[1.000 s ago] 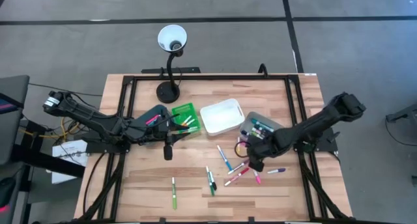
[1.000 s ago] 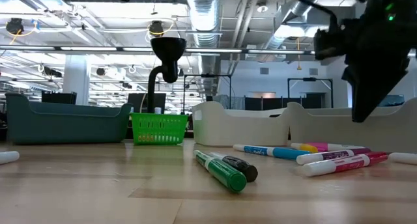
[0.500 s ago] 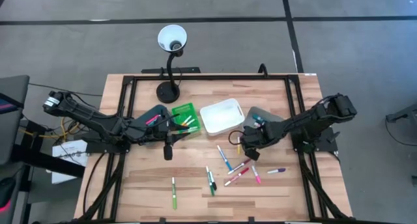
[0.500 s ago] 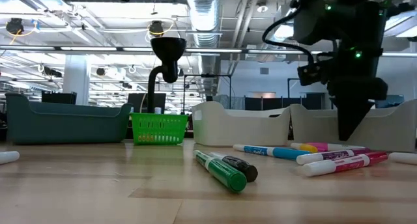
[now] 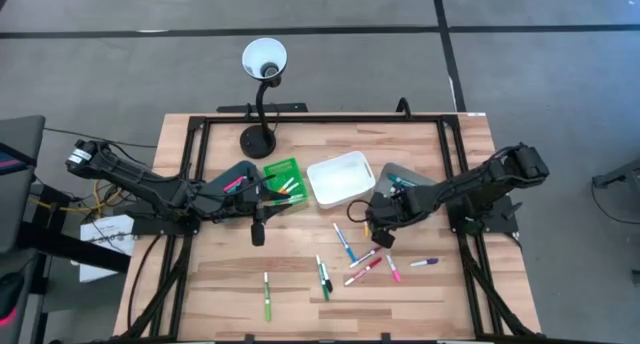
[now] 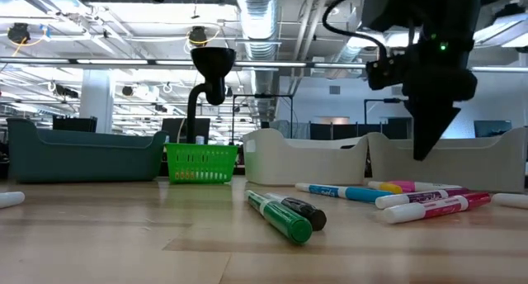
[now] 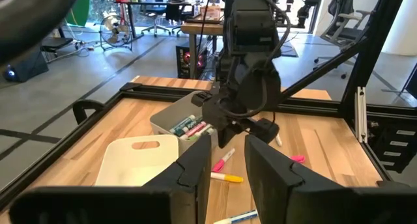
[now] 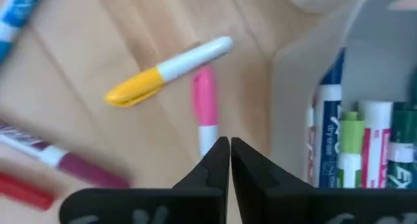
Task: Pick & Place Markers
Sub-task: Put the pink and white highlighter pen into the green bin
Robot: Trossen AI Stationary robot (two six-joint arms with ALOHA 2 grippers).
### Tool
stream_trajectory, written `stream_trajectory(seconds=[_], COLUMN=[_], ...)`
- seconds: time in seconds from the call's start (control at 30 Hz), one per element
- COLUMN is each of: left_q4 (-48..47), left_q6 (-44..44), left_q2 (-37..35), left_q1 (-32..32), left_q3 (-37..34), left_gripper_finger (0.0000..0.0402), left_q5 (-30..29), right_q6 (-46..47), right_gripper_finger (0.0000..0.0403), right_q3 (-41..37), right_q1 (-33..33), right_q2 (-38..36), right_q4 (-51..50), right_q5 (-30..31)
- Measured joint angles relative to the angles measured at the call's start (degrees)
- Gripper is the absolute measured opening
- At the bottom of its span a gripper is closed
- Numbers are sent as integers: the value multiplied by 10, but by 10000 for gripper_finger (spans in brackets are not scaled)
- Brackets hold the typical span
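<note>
Several markers [image 5: 362,264] lie loose on the wooden table, a green one [image 6: 285,218] nearest the low camera. My right gripper [image 5: 377,227] is shut and empty. It points down, clear of the table [image 6: 421,154], above a pink marker [image 8: 203,97] and a yellow marker [image 8: 156,77] beside the grey bin [image 8: 306,74], which holds more markers. My left gripper [image 7: 228,168] is open and empty, waiting by the green bin [image 5: 282,179].
A teal bin [image 5: 235,179], the green bin and a white bin [image 5: 340,177] stand in a row with the grey bin [image 5: 400,189] at mid-table. A gooseneck lamp [image 5: 262,94] stands at the far side. A black frame [image 5: 320,119] runs around the table.
My right gripper has gone a short way toward the table's far side, by the grey bin's near corner, and has risen a little. The markers have stayed where they were.
</note>
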Motion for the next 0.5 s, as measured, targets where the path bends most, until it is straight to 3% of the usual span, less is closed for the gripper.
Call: stream_trajectory(seconds=[0.17, 0.5], left_q4=[0, 0], left_q6=[0, -2], left_q2=[0, 0], left_q1=[0, 0], left_q3=[0, 0], left_gripper_finger=[90, 90], left_q5=[0, 0], right_q6=[3, -2], right_gripper_finger=[39, 149], right_q3=[2, 3], right_q1=[15, 11], right_q2=[1, 64], right_q4=[-1, 1], right_q5=[-41, -40])
